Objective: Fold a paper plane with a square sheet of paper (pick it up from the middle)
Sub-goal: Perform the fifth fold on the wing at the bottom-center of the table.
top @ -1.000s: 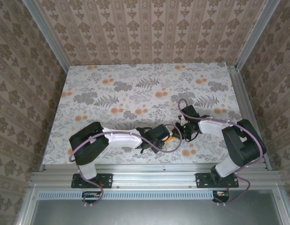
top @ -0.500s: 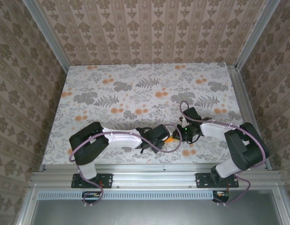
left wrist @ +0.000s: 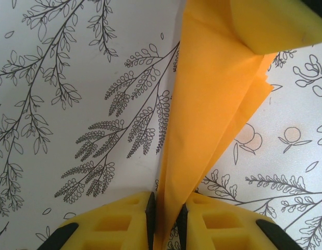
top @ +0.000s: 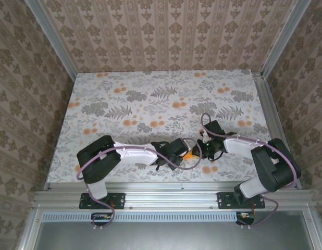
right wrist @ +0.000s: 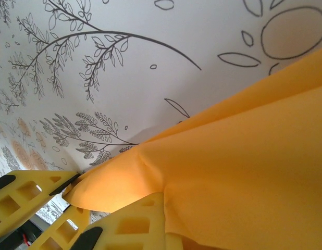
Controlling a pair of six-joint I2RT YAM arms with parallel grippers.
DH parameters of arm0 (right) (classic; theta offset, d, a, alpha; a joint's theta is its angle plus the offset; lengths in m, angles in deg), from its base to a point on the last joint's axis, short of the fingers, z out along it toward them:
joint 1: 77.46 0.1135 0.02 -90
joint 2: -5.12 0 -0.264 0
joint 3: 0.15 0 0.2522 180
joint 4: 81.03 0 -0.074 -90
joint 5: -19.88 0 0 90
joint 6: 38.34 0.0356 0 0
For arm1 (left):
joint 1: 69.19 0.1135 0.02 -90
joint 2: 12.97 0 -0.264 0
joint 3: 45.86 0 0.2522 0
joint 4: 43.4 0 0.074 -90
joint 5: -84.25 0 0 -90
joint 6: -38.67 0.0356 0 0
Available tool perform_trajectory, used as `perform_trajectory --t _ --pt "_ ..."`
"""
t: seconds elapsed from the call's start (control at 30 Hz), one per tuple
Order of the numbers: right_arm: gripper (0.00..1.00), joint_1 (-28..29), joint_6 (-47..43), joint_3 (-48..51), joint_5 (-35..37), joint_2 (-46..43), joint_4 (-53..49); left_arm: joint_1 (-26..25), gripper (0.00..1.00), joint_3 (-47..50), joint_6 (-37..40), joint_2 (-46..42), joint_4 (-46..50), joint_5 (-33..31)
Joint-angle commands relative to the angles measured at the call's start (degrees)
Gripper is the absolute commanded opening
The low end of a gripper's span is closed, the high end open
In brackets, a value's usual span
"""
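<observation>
In left gripper [left wrist: 166, 214]: orange paper [left wrist: 213, 120], folded layers, narrow there, widening beyond.

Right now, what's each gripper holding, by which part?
Both hold the bright orange paper sheet: left gripper at its narrow end, right gripper at a folded edge.

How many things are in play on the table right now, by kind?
Paper: 1, the orange paper sheet
Grippers: 2, the left gripper and the right gripper, each pinching the sheet
Total: 3
</observation>
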Motion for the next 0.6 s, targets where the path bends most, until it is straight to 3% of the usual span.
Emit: perform_trajectory --t 0.0,0.57 --pt "0.00 -0.3 0.2 1.4 -0.7 -1.5 -2.2 1.3 0.22 2.9 1.4 6.3 0.7 1.2" --pt "0.00 -0.1 -2.7 3.3 4.7 0.2 -6.3 1.4 0.22 2.5 1.6 5.9 0.7 1.5"
